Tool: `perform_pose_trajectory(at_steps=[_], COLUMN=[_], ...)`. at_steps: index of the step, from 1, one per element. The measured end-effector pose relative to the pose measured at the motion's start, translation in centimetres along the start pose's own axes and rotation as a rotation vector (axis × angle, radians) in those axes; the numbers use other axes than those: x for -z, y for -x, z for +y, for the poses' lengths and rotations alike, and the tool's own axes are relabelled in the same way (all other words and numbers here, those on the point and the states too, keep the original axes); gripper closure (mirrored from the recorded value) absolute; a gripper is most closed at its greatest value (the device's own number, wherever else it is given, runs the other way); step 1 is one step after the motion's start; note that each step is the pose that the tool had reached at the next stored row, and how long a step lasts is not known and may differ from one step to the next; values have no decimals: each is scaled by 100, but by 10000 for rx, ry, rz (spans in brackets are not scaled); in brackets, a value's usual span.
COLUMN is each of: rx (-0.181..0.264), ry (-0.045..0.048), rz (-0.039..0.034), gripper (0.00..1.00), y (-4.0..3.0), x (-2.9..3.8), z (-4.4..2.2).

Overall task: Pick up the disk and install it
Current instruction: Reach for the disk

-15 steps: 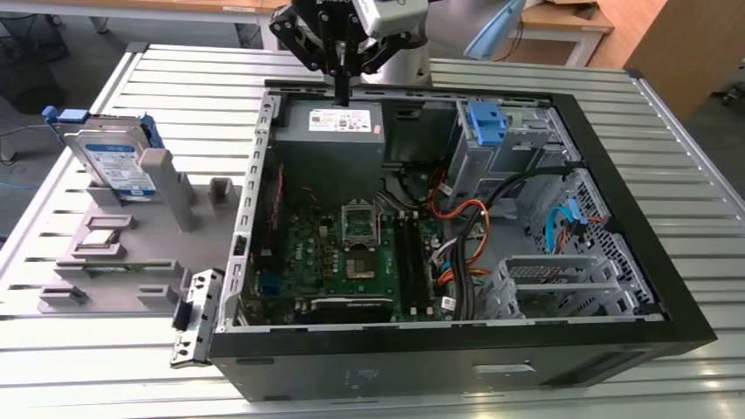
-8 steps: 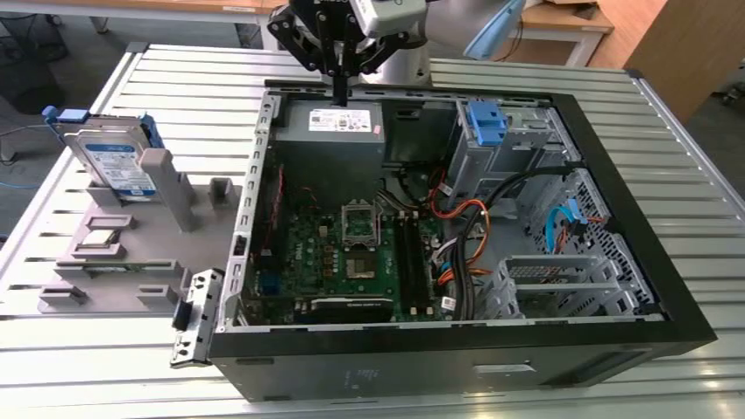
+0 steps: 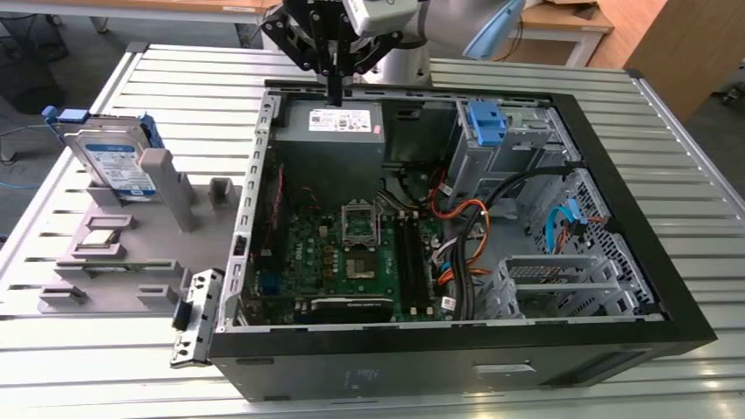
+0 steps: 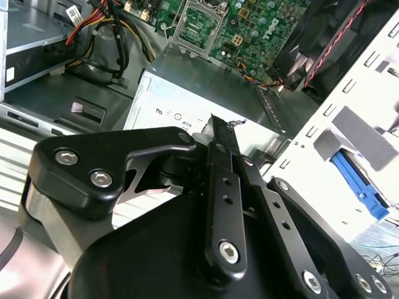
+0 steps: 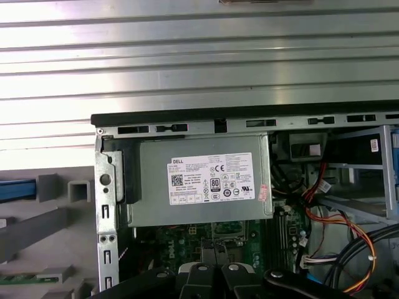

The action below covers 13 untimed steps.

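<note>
Slatted metal table [image 3: 174, 70] bears the disk [image 3: 117, 166] (standing upright).

gripper [image 3: 335, 98] just above power supply [image 3: 334, 122], in case [image 3: 686, 323] corner
motherboard [image 3: 355, 249] on case floor, past supply, nearer exterior camera than gripper
drive bay bracket [image 3: 486, 122] exterior view's right of gripper
disk [image 3: 117, 166] well apart, exterior view's left of gripper, upright in fixture [image 3: 70, 297] on table [image 3: 117, 375], outside case

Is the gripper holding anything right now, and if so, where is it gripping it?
Nothing is held. The gripper hangs empty over the power supply, and the disk stands in the grey stand, at the exterior view's left.
</note>
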State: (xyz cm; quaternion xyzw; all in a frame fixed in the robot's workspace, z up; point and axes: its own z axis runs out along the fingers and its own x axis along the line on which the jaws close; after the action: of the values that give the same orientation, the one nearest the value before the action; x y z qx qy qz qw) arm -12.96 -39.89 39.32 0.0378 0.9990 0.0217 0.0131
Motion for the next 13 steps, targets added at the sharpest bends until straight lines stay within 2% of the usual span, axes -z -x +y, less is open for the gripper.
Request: perform_pose_trajectory(at_steps=[13], rx=[-3], ry=[0], rz=[0], gripper=[90], y=[-15], x=[0], z=[-2])
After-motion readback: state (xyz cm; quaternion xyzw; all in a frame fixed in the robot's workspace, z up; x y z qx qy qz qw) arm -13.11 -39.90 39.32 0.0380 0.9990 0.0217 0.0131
